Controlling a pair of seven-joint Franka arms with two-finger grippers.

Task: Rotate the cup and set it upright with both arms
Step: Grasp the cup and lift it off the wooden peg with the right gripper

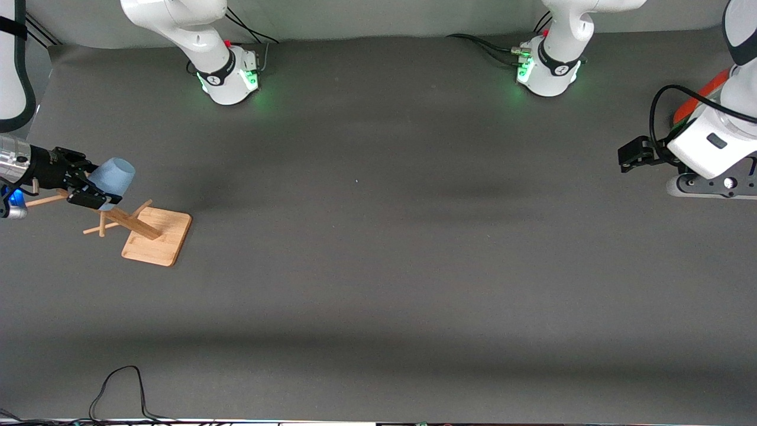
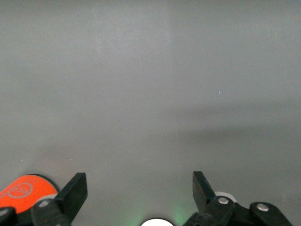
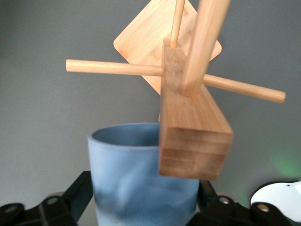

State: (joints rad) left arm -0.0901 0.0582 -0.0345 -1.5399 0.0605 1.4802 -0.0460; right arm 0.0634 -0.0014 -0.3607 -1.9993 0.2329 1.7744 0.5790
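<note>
My right gripper (image 1: 89, 188) is starting to close on the light-blue cup (image 1: 115, 174) at the right arm's end of the table. The cup hangs tilted on the wooden rack, beside the top of the rack's post (image 1: 133, 223). In the right wrist view the cup (image 3: 136, 179) sits between the black fingers (image 3: 77, 193), its open mouth pointing away from the gripper. The post top (image 3: 195, 136) covers part of the cup's rim. My left gripper (image 1: 631, 156) waits at the left arm's end of the table. It is open and empty (image 2: 140, 188).
The wooden rack has thin pegs and stands on a square base (image 1: 158, 236). An orange-red panel sits on the left arm and also shows in the left wrist view (image 2: 23, 190). A black cable (image 1: 118, 390) lies at the near edge.
</note>
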